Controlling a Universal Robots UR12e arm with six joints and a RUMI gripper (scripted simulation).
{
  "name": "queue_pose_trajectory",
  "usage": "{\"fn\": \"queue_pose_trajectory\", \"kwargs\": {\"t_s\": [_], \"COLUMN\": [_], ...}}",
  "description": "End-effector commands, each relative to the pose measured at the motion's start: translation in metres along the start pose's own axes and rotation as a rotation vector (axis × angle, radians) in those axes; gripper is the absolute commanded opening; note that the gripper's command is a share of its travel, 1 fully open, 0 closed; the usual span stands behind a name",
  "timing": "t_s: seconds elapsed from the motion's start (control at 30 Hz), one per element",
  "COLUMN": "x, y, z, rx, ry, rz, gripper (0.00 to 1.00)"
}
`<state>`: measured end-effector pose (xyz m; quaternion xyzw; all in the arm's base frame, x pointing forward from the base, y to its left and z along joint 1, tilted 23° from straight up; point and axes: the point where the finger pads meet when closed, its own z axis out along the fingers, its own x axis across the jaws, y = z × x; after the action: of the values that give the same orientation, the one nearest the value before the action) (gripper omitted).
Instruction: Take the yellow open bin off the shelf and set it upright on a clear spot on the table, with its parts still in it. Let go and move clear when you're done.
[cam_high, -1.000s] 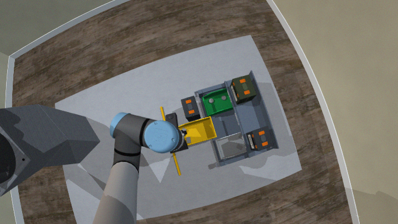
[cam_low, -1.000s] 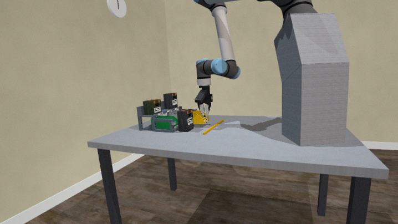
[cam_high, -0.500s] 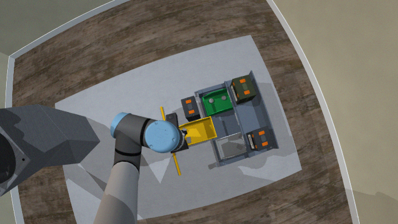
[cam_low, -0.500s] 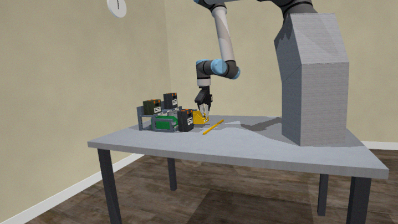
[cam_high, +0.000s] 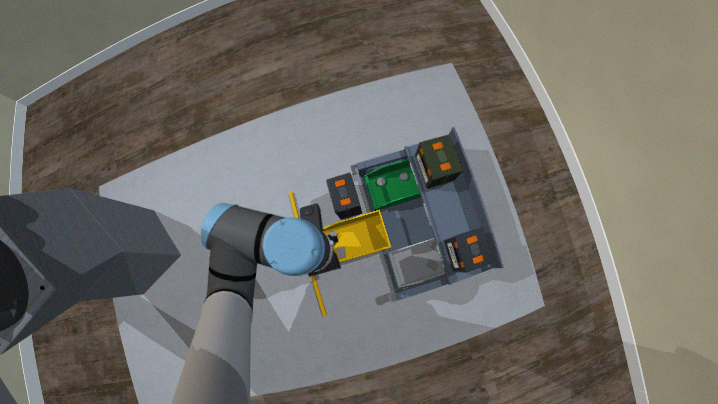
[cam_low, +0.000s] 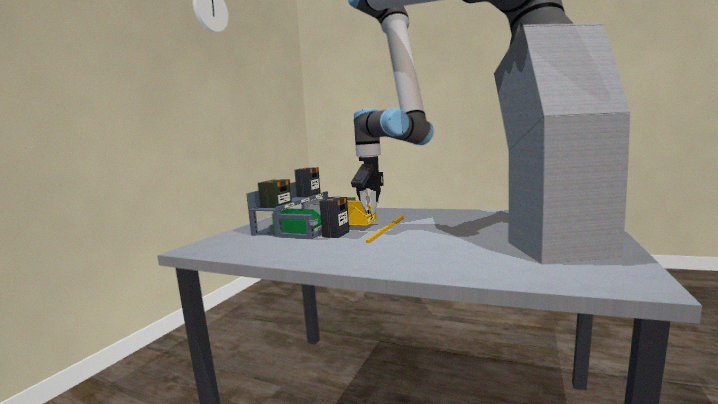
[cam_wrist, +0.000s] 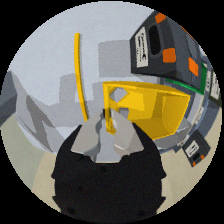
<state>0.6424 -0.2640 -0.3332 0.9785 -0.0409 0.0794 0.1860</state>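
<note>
The yellow bin (cam_high: 369, 233) (cam_low: 357, 213) (cam_wrist: 150, 107) is off the shelf (cam_high: 454, 211), in front of the empty middle place between its green and grey bins. It is upright and about level, low over the table (cam_high: 225, 160) (cam_low: 426, 271); whether its bottom touches the table I cannot tell. My gripper (cam_low: 370, 216) (cam_wrist: 107, 109) is shut on the bin's near end wall and points down. Grey parts (cam_high: 341, 252) (cam_wrist: 119, 95) lie inside the bin near that wall. The fingertips are hidden under the arm in the top view.
A dark box (cam_high: 342, 194) (cam_low: 333, 217) (cam_wrist: 160, 47) stands close beside the yellow bin. A yellow strip (cam_high: 319, 296) (cam_low: 385, 229) (cam_wrist: 78, 70) lies on the robot's side. The shelf bears a green bin (cam_high: 394, 185), a grey bin (cam_high: 416, 263), an olive box (cam_high: 439, 160) and another dark box (cam_high: 471, 251).
</note>
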Motion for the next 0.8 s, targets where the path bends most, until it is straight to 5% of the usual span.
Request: {"fn": "queue_pose_trajectory", "kwargs": {"t_s": [0.0,0.77], "x": [0.000,0.000], "y": [0.000,0.000], "z": [0.004,0.015], "rx": [0.000,0.000], "ry": [0.001,0.001], "rz": [0.000,0.000], "gripper": [0.00,0.00]}}
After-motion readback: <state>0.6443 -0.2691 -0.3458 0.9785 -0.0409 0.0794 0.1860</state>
